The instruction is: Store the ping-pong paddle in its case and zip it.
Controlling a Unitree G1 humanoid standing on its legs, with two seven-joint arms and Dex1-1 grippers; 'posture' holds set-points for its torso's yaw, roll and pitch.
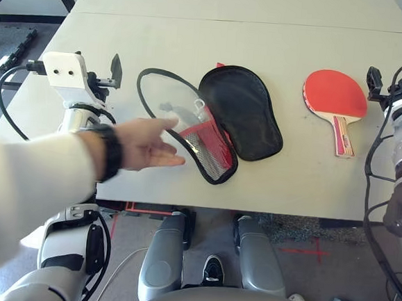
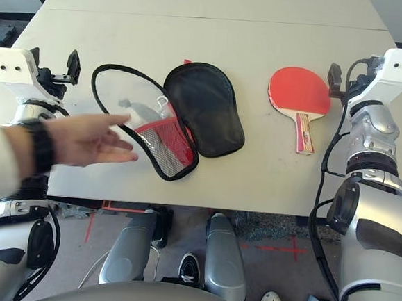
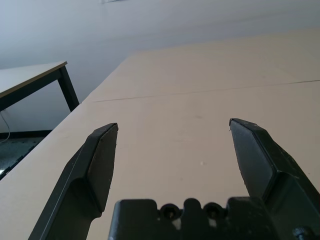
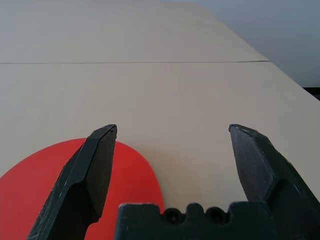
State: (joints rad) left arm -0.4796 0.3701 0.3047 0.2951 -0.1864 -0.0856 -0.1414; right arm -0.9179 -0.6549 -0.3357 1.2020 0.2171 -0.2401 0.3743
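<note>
1. Head views: the case (image 1: pixel 220 124) lies open near the front edge of the bench (image 1: pixel 266 30), about midway along it. Its black flap is folded back, and a clear panel and a red mesh pocket face up. A person's hand (image 1: pixel 146 145) reaches in from the left and rests at the case's near rim. If either arm moves toward the case while that hand is there, it could strike the hand or drag the case off the front edge.

2. Head views: the paddle (image 2: pixel 299 94) lies flat toward the right end of the bench, well apart from the case, with its handle pointing to the front edge. It lies flush on the bench, so a careless grip could slip off the thin blade or push the paddle along rather than lift it.

3. Left wrist view: the left gripper (image 3: pixel 172 145) has its fingers spread wide and holds nothing, with bare bench beyond. It sits beside the bench's left end, close to the person's arm, so a swing inward risks contact.

4. Right wrist view: the right gripper (image 4: pixel 172 145) has its fingers spread wide and empty. The paddle's red face lies just below one finger. A low approach could make a fingertip scrape the rubber.
</note>
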